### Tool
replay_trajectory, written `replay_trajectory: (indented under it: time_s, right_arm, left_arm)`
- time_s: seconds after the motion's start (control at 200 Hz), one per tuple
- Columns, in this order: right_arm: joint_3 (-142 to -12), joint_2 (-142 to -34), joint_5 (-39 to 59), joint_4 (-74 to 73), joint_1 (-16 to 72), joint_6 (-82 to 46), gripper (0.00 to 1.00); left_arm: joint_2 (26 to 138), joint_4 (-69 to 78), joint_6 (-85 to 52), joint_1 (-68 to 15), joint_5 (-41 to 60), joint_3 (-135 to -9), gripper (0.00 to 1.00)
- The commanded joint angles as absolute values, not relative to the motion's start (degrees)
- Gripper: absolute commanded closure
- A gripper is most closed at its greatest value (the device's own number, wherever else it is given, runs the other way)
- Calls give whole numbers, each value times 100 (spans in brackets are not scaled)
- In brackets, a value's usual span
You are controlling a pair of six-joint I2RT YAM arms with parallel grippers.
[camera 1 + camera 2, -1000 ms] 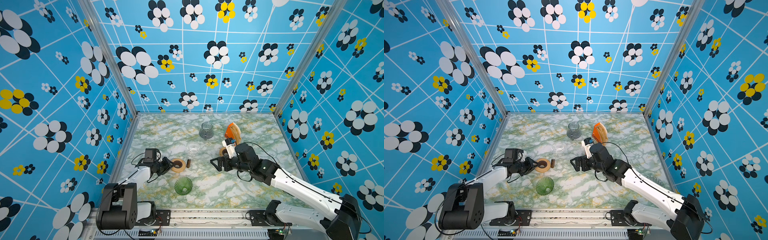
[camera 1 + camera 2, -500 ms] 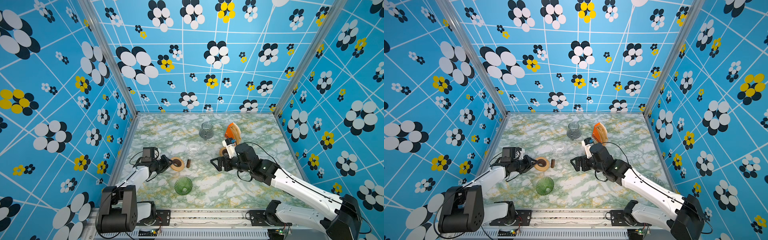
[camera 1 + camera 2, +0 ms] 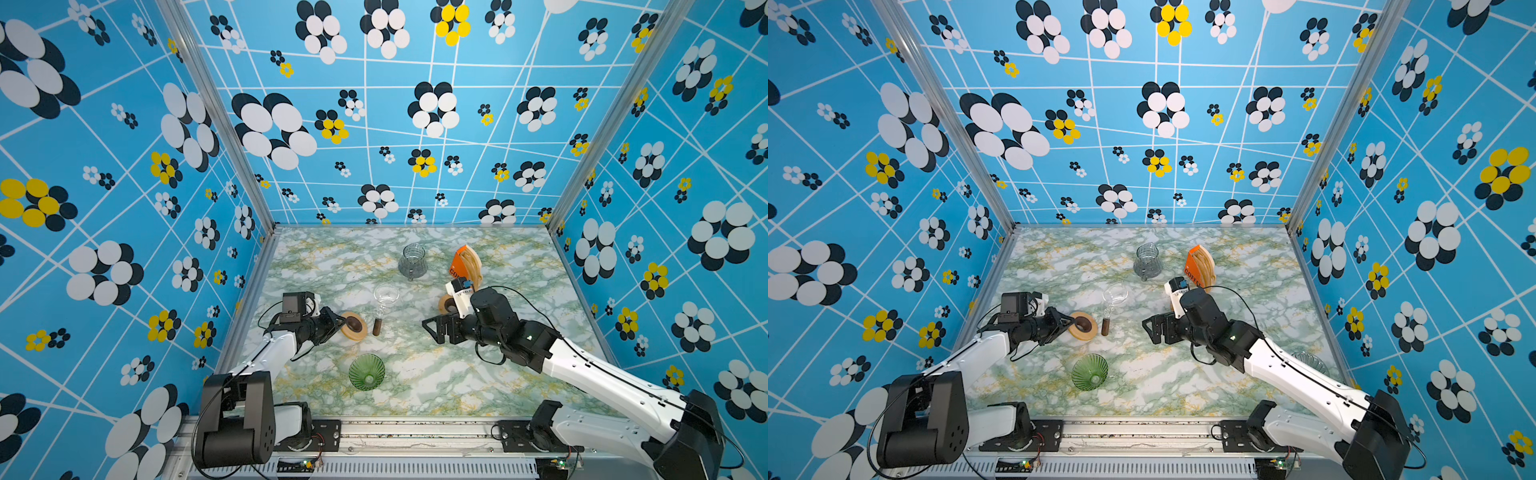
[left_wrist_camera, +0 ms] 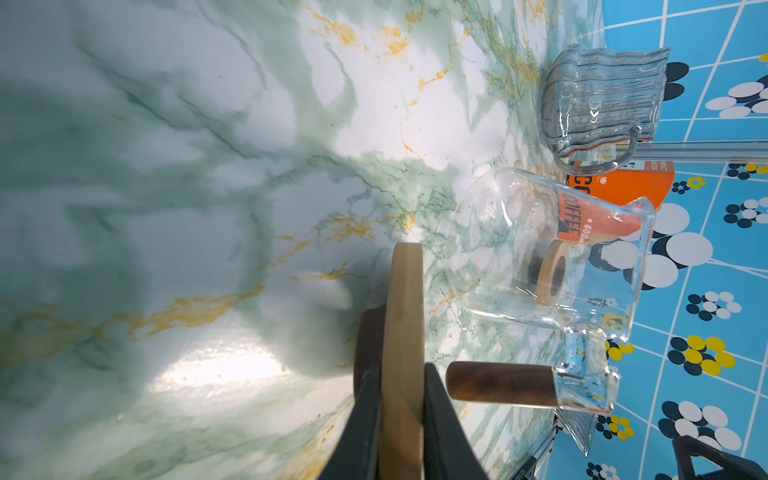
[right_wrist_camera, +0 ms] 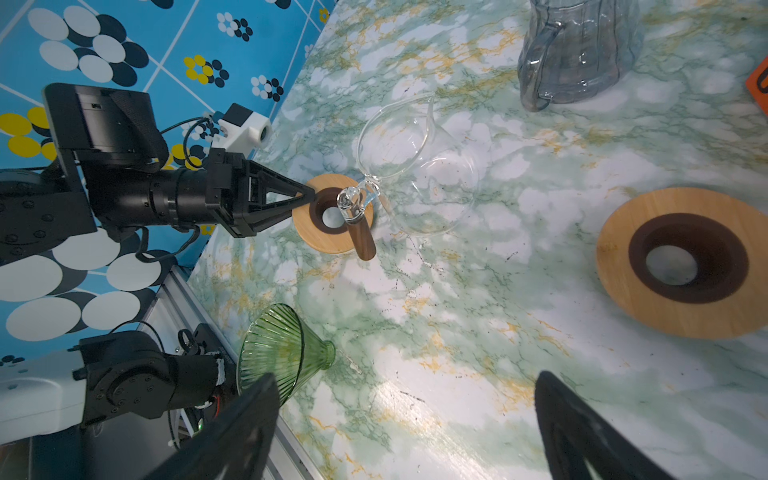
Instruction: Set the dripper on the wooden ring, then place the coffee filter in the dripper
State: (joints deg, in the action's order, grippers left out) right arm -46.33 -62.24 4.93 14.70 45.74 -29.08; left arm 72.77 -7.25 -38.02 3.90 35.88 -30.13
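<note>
My left fingers [image 5: 301,195] pinch the edge of a wooden ring [image 4: 405,332], just beside a clear pot [image 3: 385,297] with a brown handle. My right fingers [image 3: 434,330] are spread wide and hold nothing, above the tabletop [image 3: 457,382]. The filters [image 3: 471,262] stand in their orange pack at the back. The green dripper [image 3: 365,372] stands upright near the front, well apart from them.

The dripper [image 3: 365,372] is a green ribbed glass cone. It stands upright on the bench [image 3: 436,386], low and left of centre in both top views, and nothing is inside it. The filters [image 3: 472,258] are a tan paper stack standing upright in an orange pack [image 3: 456,264] above and right of centre, well apart from the dripper.
</note>
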Motion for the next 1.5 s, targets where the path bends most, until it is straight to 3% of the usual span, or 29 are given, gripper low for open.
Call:
replay_trajectory:
  time_s: [0.0, 0.75, 1.155, 1.495]
  right_arm:
    - [-4537, -6133, 412, 1525, 4614, -2967, 3]
    - [-4716, -5789, 754, 1390, 4614, -2883, 2]
    - [-4673, -5586, 1008, 1082, 4610, -3076, 3]
    - [-4693, -5612, 1187, 828, 4614, -3090, 4]
  left_arm:
    - [7264, -967, -3759, 474, 3454, -3054, 88]
    - [6003, -1484, -3751, 988, 4319, -3568, 89]
    - [6070, 608, -5198, 1004, 5614, -3426, 88]
    - [6570, 1805, -5776, 730, 5889, -3488, 88]
